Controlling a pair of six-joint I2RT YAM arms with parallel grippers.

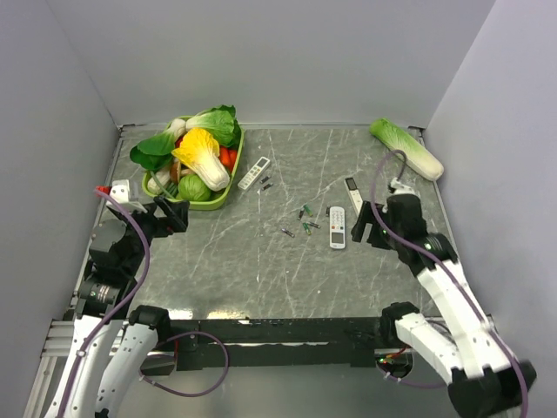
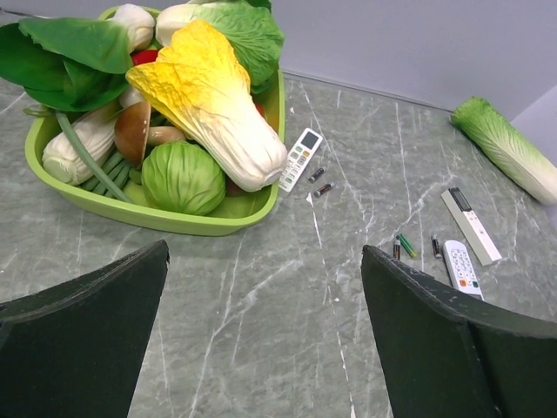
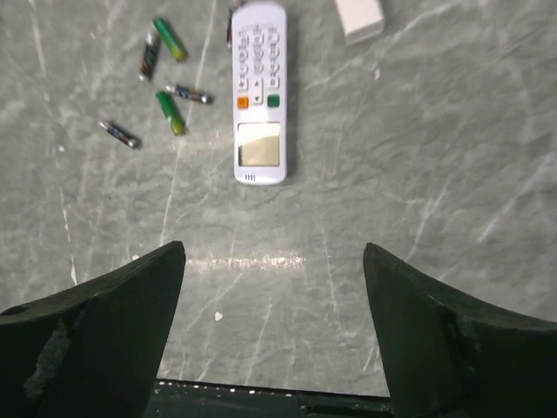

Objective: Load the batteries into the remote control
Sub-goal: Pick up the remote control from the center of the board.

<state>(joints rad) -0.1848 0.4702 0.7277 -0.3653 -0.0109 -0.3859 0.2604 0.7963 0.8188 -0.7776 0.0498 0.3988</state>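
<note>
We judge the task barely begun: the remote control [image 3: 259, 91] lies face up on the tabletop [image 1: 261, 261], and the batteries [image 3: 171, 111] lie scattered loose just beside one long edge of it. The right gripper [image 3: 274, 248] hovers near the remote control's screen end, jaws apart and empty. The left gripper [image 2: 263, 252], equally apart and empty, sits well away from the remote control, close to the green basket [image 2: 157, 218] of vegetables. No battery bay shows, so we take it to be underneath: the next move calls for pinching the remote control across its long edges, turning it over and opening the cover. The batteries could be nudged and roll, and a slim white remote [image 3: 359, 16] lies near the button end. A grey-buttoned remote [image 1: 254, 172] and a cabbage [image 1: 406, 148] lie well apart from the remote control, out of the way
</note>
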